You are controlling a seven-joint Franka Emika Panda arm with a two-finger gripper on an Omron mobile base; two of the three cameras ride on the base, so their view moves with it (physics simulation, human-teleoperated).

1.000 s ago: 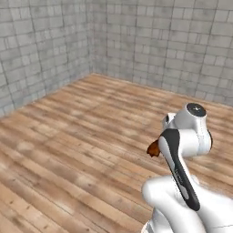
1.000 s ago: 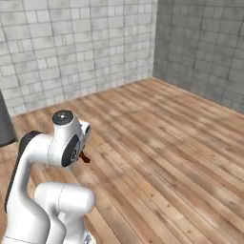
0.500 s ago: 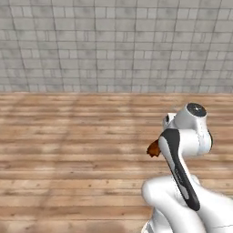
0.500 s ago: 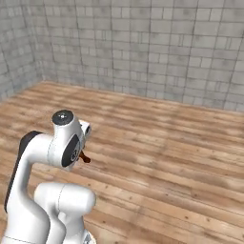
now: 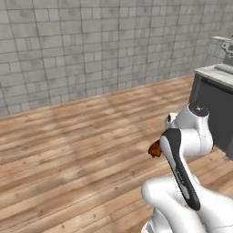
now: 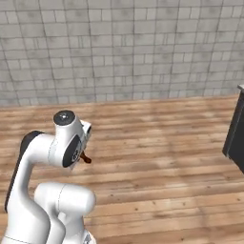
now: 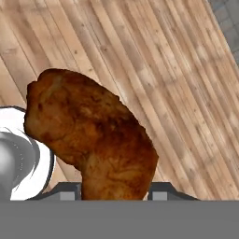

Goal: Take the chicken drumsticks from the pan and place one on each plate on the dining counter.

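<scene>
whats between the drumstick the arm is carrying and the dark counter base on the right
Bare wooden floor. In the right base view the drumstick juts from behind the arm, and floorboards alone run across to the dark counter base. The end effector is clamped on it.

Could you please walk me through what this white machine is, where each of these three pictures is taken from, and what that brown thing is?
The white machine is a robot arm on a driving base in a simulated kitchen. Two pictures come from cameras on the base, behind the arm to its left and right, looking over it at a wooden floor and a grey tiled wall. The third looks along the gripper from the hand itself. The brown thing is a roasted chicken drumstick, held between the fingers; from the base it peeks out beside the arm. A dark cabinet with a pale countertop stands at the right edge. Nothing I can see lies on the floor.
</scene>
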